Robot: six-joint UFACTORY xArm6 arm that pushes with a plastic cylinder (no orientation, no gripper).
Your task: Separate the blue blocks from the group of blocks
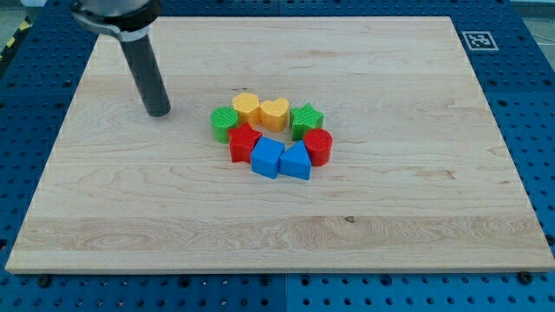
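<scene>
Blue blocks (280, 159) sit touching the red blocks (245, 142) at the cluster's bottom edge; nothing looks separated. My tip (159, 113) stands well left; no fingers exist.

My tip (159, 112) stands well apart to the view's left of the block cluster (270, 130); a blue cube and a blue triangular block lie at the cluster's bottom edge.
</scene>
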